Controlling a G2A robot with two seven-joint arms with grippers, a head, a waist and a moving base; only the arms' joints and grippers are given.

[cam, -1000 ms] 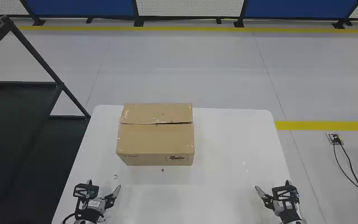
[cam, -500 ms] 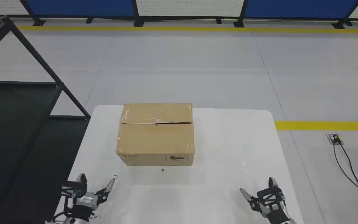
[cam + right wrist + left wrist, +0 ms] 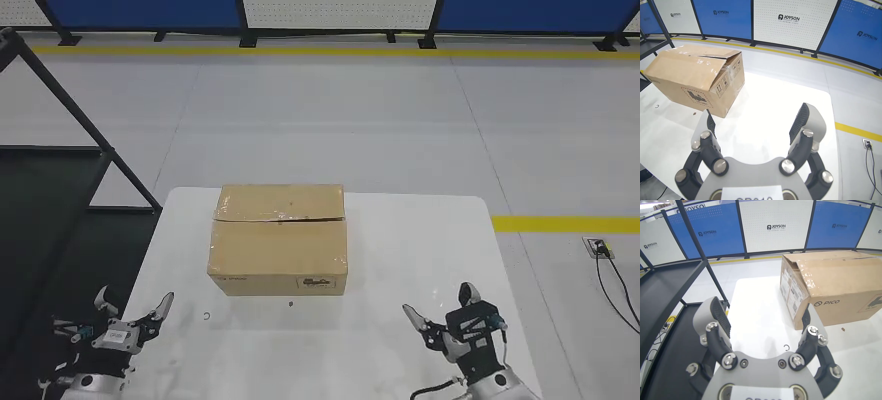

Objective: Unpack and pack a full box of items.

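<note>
- The cardboard box (image 3: 278, 240) sits on the white table (image 3: 420, 260), left of centre, with its back side near the table's far edge.
- The top flaps are folded shut. The seam shows a narrow gap, and one flap corner stands slightly raised at the end facing the black rack (image 3: 60, 200).
- Risk: glossy tape remnants cross the seam. If they hold, a pull on one flap would likely lift or drag the whole box instead of opening it.
- Risk: a push away from the robot could slide the box off the far edge.
- Risk: the left gripper (image 3: 134, 300) hangs at the table's near left corner, close to the rack, so a wide swing could strike the frame.
- The box lies ahead of and between both claws, well apart from each.
- The left gripper is spread wide and holds nothing.
- The right gripper (image 3: 437, 303) is over the near right part of the table, also spread wide and empty.
- A small C-shaped ring (image 3: 206, 317) and a brown speck (image 3: 291, 303) lie just in front of the box.
</note>
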